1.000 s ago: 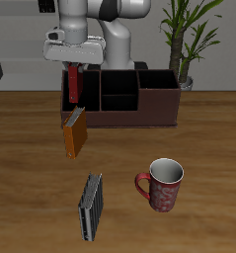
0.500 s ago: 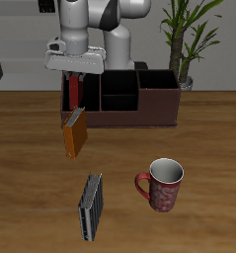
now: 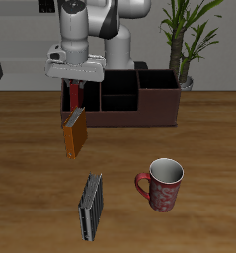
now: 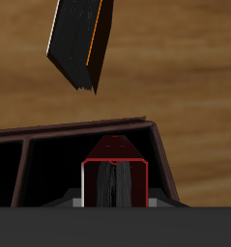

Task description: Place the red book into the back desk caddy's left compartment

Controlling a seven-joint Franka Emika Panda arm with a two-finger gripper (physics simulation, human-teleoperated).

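Over the caddy's end slot: gripper clamped on red book, upright.
Book: partly inside left compartment.
Risk: early release tips it; orange book at 6 o'clock.

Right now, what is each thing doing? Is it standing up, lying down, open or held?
Red book: upright, going into the caddy's end slot.
Gripper: above the red book; holding it.
Caddy: open-topped, other sections look empty.
Orange book: standing upright in front of the caddy.
Striped book: standing upright on the table.
Mug: upright, empty.
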